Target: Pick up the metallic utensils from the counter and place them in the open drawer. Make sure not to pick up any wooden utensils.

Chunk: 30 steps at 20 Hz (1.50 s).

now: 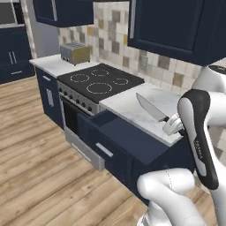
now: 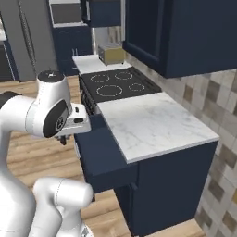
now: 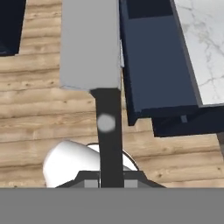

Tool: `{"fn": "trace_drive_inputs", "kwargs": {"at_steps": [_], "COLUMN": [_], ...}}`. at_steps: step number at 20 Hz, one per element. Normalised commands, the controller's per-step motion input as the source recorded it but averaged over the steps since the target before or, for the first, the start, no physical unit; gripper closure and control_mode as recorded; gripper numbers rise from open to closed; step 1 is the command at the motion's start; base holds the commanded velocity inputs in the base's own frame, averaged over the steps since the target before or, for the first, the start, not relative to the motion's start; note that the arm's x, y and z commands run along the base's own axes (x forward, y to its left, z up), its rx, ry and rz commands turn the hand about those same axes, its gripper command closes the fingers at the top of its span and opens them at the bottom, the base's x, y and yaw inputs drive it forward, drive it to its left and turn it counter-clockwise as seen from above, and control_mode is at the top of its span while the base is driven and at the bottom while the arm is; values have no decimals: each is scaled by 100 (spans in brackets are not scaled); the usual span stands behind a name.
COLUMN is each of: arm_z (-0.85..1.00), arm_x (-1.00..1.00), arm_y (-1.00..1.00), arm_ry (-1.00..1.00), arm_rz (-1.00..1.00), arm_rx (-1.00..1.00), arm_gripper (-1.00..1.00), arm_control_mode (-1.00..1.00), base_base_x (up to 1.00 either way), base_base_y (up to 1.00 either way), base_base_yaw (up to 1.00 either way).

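Gripping kitchen knife (image 3: 90,48) by black handle, gripper (image 3: 109,177) fingers clamped on it. Hanging beside open drawer (image 1: 128,137), blade pointing toward stove (image 1: 99,81). Projecting from counter (image 2: 152,122) edge, drawer box facing bare wood floor (image 1: 35,163).

White arm (image 2: 44,111), open drawer (image 2: 99,152), marble counter (image 2: 152,122)

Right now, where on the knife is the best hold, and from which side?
The knife's black handle, from its butt end: it's narrow and straight, so it fits the jaws, while the blade is wide, flat and sharp. The gripper is shut there, blade pointing away.
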Motion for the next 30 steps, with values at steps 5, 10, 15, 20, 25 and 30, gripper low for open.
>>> {"fn": "trace_drive_inputs", "kwargs": {"at_steps": [5,10,15,20,25,30], "arm_z": [0,0,0,0,0,-1], "arm_x": [0,0,0,0,7,93], "arm_y": [0,0,0,0,0,31], "arm_ry": [0,0,0,0,3,42], "arm_rz": [0,0,0,0,0,-3], "arm_rx": [0,0,0,0,0,-1], "arm_gripper": [100,100,100,100,100,100], "arm_control_mode": [100,100,100,100,-100,-100], "base_base_x": [20,-14,0,0,1,0], "base_base_y": [-71,-65,-5,0,0,0], "base_base_yaw": [57,39,4,0,0,0]}}
